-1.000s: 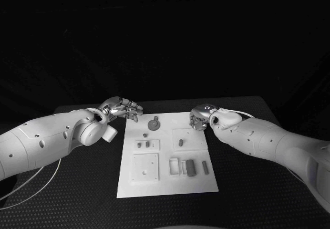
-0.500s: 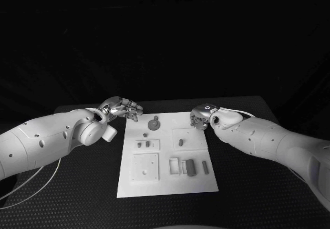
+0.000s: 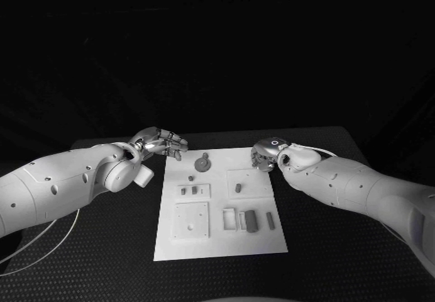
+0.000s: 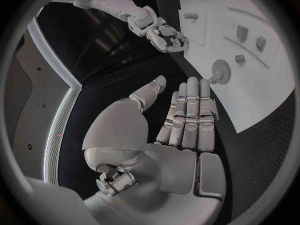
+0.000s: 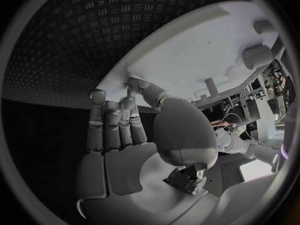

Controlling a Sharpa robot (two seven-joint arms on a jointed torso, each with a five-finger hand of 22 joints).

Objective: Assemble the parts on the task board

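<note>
The white task board point(image 3: 222, 242) lies in the middle of the black table. Small grey parts sit on it: a round disc part point(image 3: 204, 165) near the far edge, a small peg point(image 3: 237, 187), and two bars point(image 3: 251, 221) at the near right. My left hand point(image 3: 161, 143) hovers beside the board's far left corner with straight fingers point(image 4: 187, 110) holding nothing. My right hand point(image 3: 266, 154) is at the far right corner. Its fingers point(image 5: 109, 120) are curled and empty, and its thumb tip is close to the board's edge point(image 5: 140, 72).
A square plate point(image 3: 192, 220) and a small frame point(image 3: 229, 218) sit on the board's near half. The textured black table point(image 3: 344, 251) runs around the board on all sides. My right hand point(image 4: 164, 35) also appears across the board point(image 4: 262, 90) in the left wrist view.
</note>
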